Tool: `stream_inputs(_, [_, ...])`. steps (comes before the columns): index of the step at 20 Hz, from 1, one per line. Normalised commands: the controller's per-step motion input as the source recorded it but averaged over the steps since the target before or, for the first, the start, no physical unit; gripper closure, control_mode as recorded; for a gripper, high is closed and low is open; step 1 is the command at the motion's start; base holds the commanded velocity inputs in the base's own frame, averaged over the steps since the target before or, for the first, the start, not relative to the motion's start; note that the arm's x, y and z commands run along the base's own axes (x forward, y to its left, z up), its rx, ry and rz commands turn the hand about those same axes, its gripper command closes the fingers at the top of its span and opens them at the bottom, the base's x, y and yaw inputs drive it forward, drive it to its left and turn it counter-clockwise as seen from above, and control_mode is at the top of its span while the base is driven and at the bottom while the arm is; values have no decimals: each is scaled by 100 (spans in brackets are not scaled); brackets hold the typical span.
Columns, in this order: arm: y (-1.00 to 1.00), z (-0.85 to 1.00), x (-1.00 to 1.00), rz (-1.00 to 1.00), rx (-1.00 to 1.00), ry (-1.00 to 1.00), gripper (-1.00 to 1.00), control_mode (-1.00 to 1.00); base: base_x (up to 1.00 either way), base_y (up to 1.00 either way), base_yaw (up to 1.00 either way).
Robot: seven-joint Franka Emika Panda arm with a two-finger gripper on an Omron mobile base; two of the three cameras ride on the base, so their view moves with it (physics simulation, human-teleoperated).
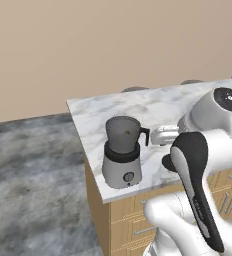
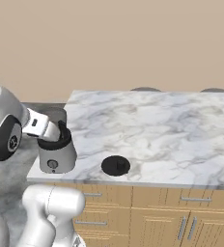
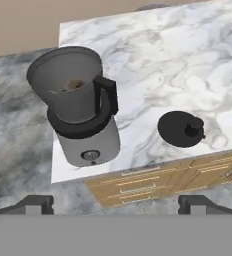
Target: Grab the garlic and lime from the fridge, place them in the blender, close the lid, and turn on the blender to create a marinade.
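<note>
Hand view: blender (image 3: 80,112) at 10 o'clock, jar uncovered, tan lump inside; lid (image 3: 180,128) flat on counter (image 3: 178,65) at 3 o'clock beside it. Gripper (image 3: 115,202) jaws wide apart, empty.

I saw the blender (image 3: 83,115) with a light grey base, a dark grey jar and a black handle, and inside the jar a small pale tan patch that I took for the garlic (image 3: 75,84). The lid (image 3: 181,128) was plain black. The counter (image 2: 172,125) was white marble with grey veins, over light wooden cabinets (image 2: 172,217) with silver handles. The wall (image 1: 88,45) was flat beige and the floor (image 1: 33,175) mottled grey.
</note>
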Motion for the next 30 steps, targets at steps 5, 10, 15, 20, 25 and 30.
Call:
stream_inputs(5, [-14,0,-18,-5,1,-6,-100,100,-51,-50,-28])
stream_inputs(10, [0,0,0,0,0,0,-100,100,-20,-64,-51])
stream_inputs(15, [0,0,0,0,0,0,-100,100,0,-78,-58])
stream_inputs(20, [0,0,0,0,0,0,-100,100,6,-99,-52])
stream_inputs(25, [0,0,0,0,0,0,-100,100,37,-97,-52])
stream_inputs(30, [0,0,0,0,0,0,-100,100,40,-95,-53])
